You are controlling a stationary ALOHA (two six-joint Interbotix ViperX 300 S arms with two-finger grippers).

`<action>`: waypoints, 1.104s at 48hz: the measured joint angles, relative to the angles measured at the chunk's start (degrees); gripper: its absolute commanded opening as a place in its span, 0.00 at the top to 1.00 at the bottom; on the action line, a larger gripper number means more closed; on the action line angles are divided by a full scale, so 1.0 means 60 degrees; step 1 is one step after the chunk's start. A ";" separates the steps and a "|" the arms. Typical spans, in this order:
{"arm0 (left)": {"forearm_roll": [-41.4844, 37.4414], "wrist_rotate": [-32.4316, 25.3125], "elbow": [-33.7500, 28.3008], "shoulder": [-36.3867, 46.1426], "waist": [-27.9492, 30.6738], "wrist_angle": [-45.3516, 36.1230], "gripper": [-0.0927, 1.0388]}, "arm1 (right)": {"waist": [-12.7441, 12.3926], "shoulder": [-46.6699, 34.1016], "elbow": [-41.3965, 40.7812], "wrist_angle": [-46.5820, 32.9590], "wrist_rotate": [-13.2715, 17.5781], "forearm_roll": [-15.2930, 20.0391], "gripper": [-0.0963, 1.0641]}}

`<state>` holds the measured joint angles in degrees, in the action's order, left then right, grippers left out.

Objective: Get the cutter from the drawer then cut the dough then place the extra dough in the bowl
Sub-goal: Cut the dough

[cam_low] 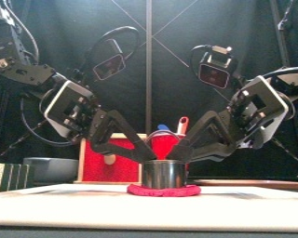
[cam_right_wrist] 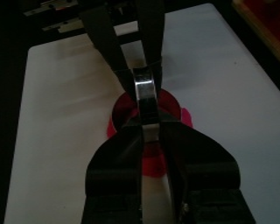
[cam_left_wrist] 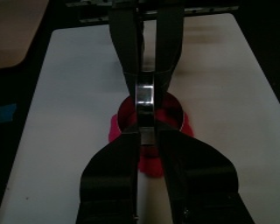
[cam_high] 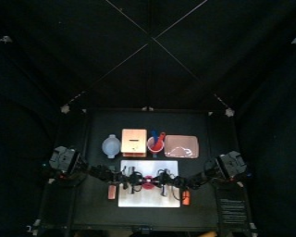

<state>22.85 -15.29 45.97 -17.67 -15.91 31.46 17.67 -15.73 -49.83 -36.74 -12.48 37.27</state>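
White cutting board (cam_low: 64,204) up front, and on it the dough (cam_low: 164,191) reads a deep pinkish red. The cutter (cam_low: 166,173) is plain silvery-grey metal, no markings. Left end effector (cam_left_wrist: 143,131) and right end effector (cam_right_wrist: 146,122) are both black. Further back, the wooden box (cam_high: 134,139) is pale tan with a red drawer front (cam_low: 108,153). The bowl (cam_high: 110,145) is blue-grey and the cup (cam_high: 154,143) red, with a blue knife (cam_low: 160,129) and a red knife (cam_low: 182,124). The tray (cam_high: 184,145) is soft pink, the bench (cam_high: 101,125) black.
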 measured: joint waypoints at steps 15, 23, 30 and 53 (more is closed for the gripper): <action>0.0015 0.0015 -0.0029 0.0000 0.0000 -0.0190 0.44 | 0.0044 0.0000 0.0029 0.0366 0.0015 0.0059 0.55; 0.0000 0.0000 -0.0088 0.0015 0.0015 -0.0483 0.44 | 0.0059 0.0000 0.0044 0.0601 0.0000 0.0059 0.55; -0.0088 0.0000 -0.0103 0.0015 0.0000 -0.0630 0.44 | 0.0073 0.0000 0.0044 0.0703 -0.0073 0.0044 0.55; -0.0278 -0.0220 -0.0264 0.0015 0.0015 -0.1172 0.44 | 0.0088 0.0000 0.0044 0.1055 -0.0117 -0.0088 0.55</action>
<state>21.18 -16.61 44.38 -17.58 -15.82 24.43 18.19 -15.73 -49.57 -30.41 -13.18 36.74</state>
